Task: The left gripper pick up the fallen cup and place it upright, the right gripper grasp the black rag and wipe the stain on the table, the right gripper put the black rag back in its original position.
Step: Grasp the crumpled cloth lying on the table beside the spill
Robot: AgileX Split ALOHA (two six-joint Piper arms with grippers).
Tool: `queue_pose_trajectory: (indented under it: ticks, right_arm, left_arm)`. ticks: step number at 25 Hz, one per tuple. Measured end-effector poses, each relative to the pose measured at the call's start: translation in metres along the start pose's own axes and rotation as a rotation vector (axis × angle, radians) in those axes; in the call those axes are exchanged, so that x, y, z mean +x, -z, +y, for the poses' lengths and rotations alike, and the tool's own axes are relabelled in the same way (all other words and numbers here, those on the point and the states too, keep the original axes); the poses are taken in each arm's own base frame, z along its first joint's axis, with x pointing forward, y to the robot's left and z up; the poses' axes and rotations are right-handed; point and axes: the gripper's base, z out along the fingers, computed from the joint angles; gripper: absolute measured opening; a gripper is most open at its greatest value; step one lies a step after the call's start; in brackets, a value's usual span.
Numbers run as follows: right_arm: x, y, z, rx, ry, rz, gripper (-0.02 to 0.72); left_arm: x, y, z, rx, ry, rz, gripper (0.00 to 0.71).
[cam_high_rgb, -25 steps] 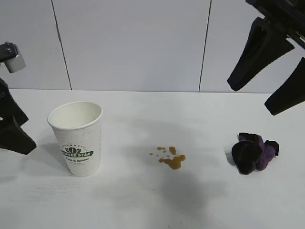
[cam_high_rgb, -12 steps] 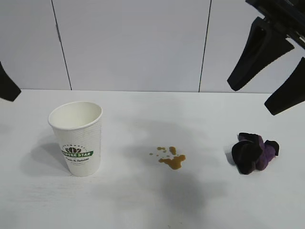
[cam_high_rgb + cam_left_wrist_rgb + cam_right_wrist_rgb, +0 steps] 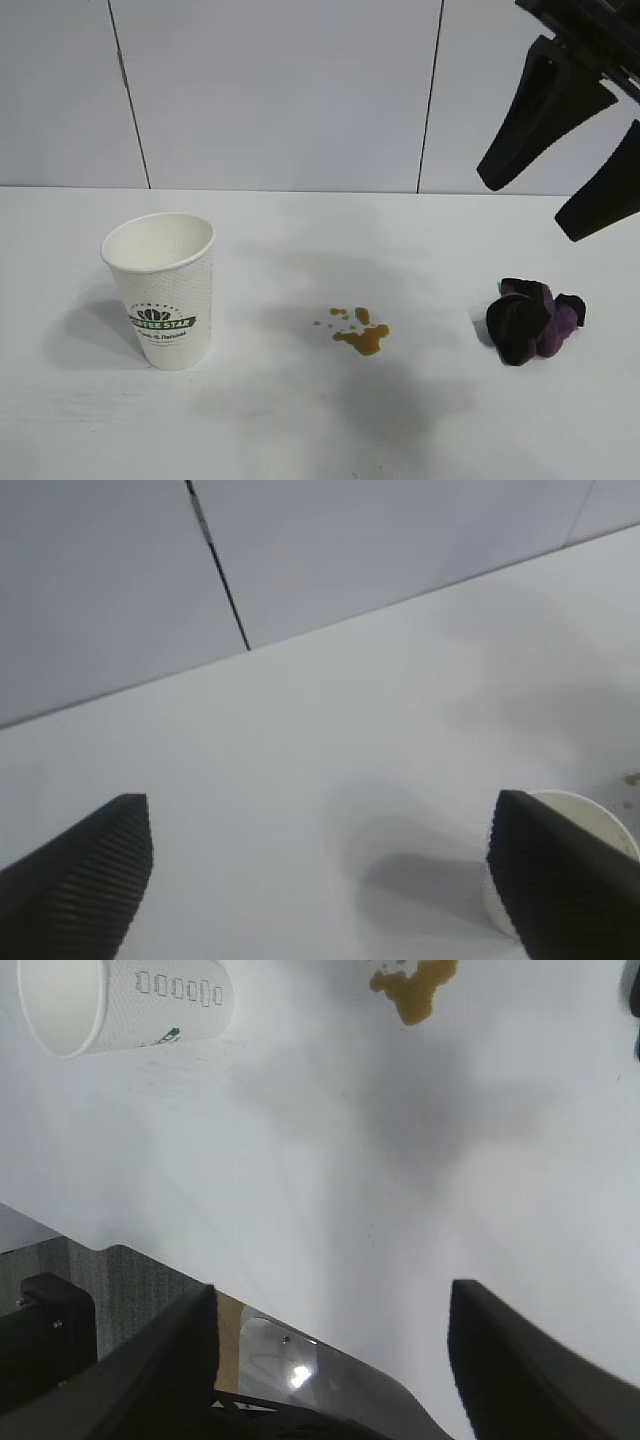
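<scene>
Cup (image 3: 160, 290): white paper, dimpled wall, tapering downward to a narrower base, smooth rolled rim. Green banner with coffee-bean logo on the side facing the exterior camera. Stands upright on the table (image 3: 300, 420), toward its left edge, mouth up. Interior is plain white; nothing visible inside as far as the exterior view shows.

Stain (image 3: 362, 335): brown, glossy blotch of irregular outline, with a few small droplets just beside it. Sits near the middle of the table, between cup and rag, apart from both.

Black rag (image 3: 532, 320): soft bunched cloth, black with dark purple folds, lumpy and rounded. Lies toward the table's right edge, touching nothing but the tabletop.

Table: flat, matte, plain white; soft grey shadows fall across it by the cup and around the stain. Pale panelled wall (image 3: 280, 90) with dark vertical seams runs along its far edge.

Left gripper (image 3: 320, 880): seen only in the left wrist view. Two black wedge-shaped fingers (image 3: 85, 875) with fine ribbed inner faces, spread wide, nothing between them. Cup rim shows behind one fingertip, lower down on the table.

Right gripper (image 3: 555, 205): above the table's near side, clear of the rag. Black, smooth, tapering fingers (image 3: 530, 115), parted a moderate way, holding nothing.
</scene>
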Motion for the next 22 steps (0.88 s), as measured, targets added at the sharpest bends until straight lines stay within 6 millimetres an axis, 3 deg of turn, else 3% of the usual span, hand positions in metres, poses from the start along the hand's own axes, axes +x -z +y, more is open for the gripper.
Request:
queue_pose_trajectory:
  ticks: [6, 10, 16, 19, 22]
  right_arm:
    - [-0.001, 0.0, 0.0, 0.002, 0.002, -0.013, 0.452]
    - [-0.002, 0.0, 0.0, 0.003, 0.002, -0.017, 0.452]
    - [-0.002, 0.0, 0.0, 0.003, 0.002, -0.017, 0.452]
    - [-0.002, 0.0, 0.0, 0.003, 0.002, -0.017, 0.452]
    - [-0.002, 0.0, 0.0, 0.004, 0.002, -0.021, 0.452]
  left_arm:
    - [-0.005, 0.067, 0.008, -0.247, -0.035, -0.11, 0.658]
    - [0.001, 0.126, 0.005, -0.393, -0.009, -0.219, 0.658]
    - [0.026, 0.218, -0.018, -0.494, 0.046, -0.472, 0.658]
    - [0.045, 0.257, -0.032, -0.509, 0.081, -0.599, 0.658]
    - [0.069, 0.282, -0.047, -0.488, 0.122, -0.652, 0.658]
